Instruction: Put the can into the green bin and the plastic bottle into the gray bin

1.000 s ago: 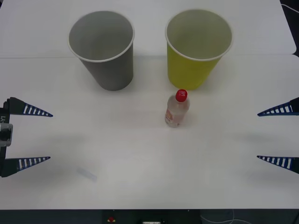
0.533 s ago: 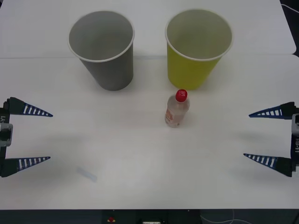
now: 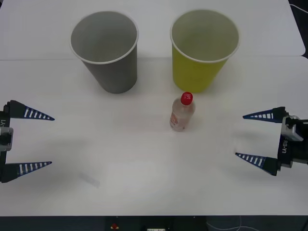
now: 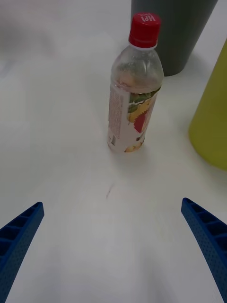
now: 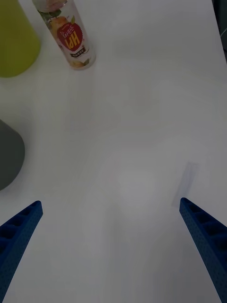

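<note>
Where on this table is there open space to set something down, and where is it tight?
Bare white table lies between the open left gripper and the small clear red-capped plastic bottle, and along the near edge. It is tight where the bottle stands just before the yellow-green paper cup, beside the gray paper cup.

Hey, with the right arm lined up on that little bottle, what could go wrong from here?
1. The plastic bottle stands upright, narrow and tall; a glancing touch from the right gripper and its open fingers may tip it.
2. The green bin stands close behind the bottle, so overshooting could shove it.
3. The gray bin is on the far side; carrying across risks clipping the green rim.
</note>
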